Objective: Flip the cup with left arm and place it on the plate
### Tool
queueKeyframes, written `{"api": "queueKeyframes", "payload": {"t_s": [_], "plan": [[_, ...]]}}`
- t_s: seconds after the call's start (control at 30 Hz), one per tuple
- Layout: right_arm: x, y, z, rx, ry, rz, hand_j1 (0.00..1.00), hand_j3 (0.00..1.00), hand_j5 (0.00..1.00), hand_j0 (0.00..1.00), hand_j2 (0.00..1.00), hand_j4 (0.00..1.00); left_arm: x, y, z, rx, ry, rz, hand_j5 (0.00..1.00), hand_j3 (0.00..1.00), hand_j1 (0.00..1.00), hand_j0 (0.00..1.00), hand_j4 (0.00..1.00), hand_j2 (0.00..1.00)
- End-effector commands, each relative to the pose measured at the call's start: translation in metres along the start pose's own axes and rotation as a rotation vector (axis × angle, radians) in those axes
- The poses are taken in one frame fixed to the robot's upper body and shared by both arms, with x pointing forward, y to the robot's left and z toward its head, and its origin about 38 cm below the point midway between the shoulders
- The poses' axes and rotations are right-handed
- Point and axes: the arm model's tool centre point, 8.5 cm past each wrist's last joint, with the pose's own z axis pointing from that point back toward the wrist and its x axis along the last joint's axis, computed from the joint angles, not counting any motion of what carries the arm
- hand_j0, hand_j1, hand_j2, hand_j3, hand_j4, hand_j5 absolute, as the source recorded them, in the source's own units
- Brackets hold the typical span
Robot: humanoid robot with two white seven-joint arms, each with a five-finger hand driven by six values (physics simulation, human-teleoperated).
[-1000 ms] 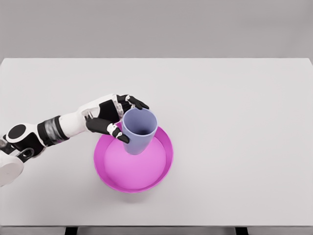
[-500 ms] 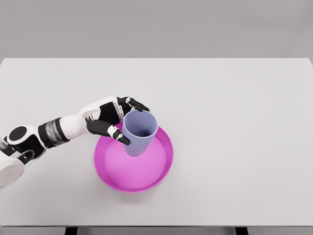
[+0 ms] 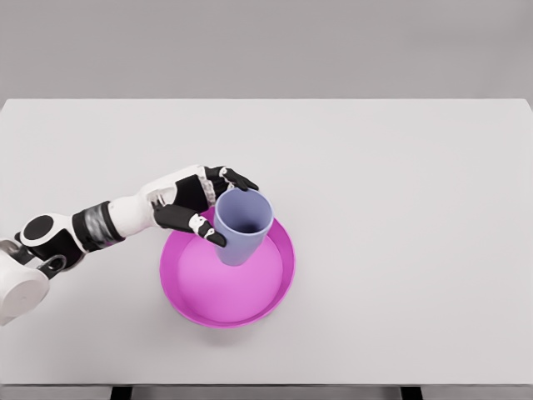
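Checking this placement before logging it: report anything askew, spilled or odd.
Nothing stands out. The left hand grips the blue cup by its side, mouth up, over the far part of the pink plate. Whether the cup touches the plate cannot be told. Nothing is spilled on the white table.

Single head view; looks steeply down on table (image 3: pixel 400 208) from near edge; mid-range.

I see bright, even, diffuse light with no glare. The table (image 3: pixel 400 250) is uniformly lit; the plate (image 3: pixel 187 308) casts only a faint, soft shadow. The render looks slightly soft, without edge distortion.
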Motion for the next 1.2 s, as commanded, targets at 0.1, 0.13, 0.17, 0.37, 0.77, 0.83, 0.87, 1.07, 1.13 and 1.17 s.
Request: {"api": "queueKeyframes", "payload": {"t_s": [0.1, 0.13, 0.17, 0.37, 0.77, 0.83, 0.87, 1.07, 1.13, 1.17], "plan": [[0.000, 0.000, 0.000, 0.000, 0.000, 0.000, 1.00, 1.00, 1.00, 1.00, 1.00, 1.00, -0.005, 0.005, 0.003, 0.020, 0.010, 0.009, 0.55, 0.55, 0.55, 0.55, 0.55, 0.55], [0.000, 0.000, 0.000, 0.000, 0.000, 0.000, 1.00, 1.00, 1.00, 1.00, 1.00, 1.00, -0.006, 0.007, 0.005, 0.025, 0.013, 0.010, 0.55, 0.55, 0.55, 0.55, 0.55, 0.55], [0.000, 0.000, 0.000, 0.000, 0.000, 0.000, 1.00, 1.00, 1.00, 1.00, 1.00, 1.00, -0.006, 0.007, 0.005, 0.027, 0.014, 0.010, 0.55, 0.55, 0.55, 0.55, 0.55, 0.55], [0.000, 0.000, 0.000, 0.000, 0.000, 0.000, 1.00, 1.00, 1.00, 1.00, 1.00, 1.00, -0.011, 0.005, 0.003, 0.022, 0.020, 0.006, 0.55, 0.55, 0.55, 0.55, 0.55, 0.55], [0.000, 0.000, 0.000, 0.000, 0.000, 0.000, 1.00, 1.00, 1.00, 1.00, 1.00, 1.00, -0.008, 0.003, 0.002, 0.017, 0.013, 0.000, 0.90, 0.90, 0.90, 0.90, 0.90, 0.90], [0.000, 0.000, 0.000, 0.000, 0.000, 0.000, 1.00, 1.00, 1.00, 1.00, 1.00, 1.00, -0.008, 0.003, 0.002, 0.017, 0.013, 0.000, 0.94, 0.94, 0.94, 0.94, 0.94, 0.94], [0.000, 0.000, 0.000, 0.000, 0.000, 0.000, 1.00, 1.00, 1.00, 1.00, 1.00, 1.00, -0.008, 0.003, 0.002, 0.017, 0.013, 0.000, 0.95, 0.95, 0.95, 0.95, 0.95, 0.95], [0.000, 0.000, 0.000, 0.000, 0.000, 0.000, 1.00, 1.00, 1.00, 1.00, 1.00, 1.00, -0.013, 0.004, 0.011, 0.033, 0.026, 0.008, 1.00, 1.00, 1.00, 1.00, 1.00, 1.00], [0.000, 0.000, 0.000, 0.000, 0.000, 0.000, 1.00, 1.00, 1.00, 1.00, 1.00, 1.00, -0.012, 0.004, 0.012, 0.035, 0.025, 0.009, 1.00, 1.00, 1.00, 1.00, 1.00, 1.00], [0.000, 0.000, 0.000, 0.000, 0.000, 0.000, 1.00, 1.00, 1.00, 1.00, 1.00, 1.00, -0.012, 0.004, 0.012, 0.036, 0.024, 0.008, 1.00, 1.00, 1.00, 1.00, 1.00, 1.00]]}}
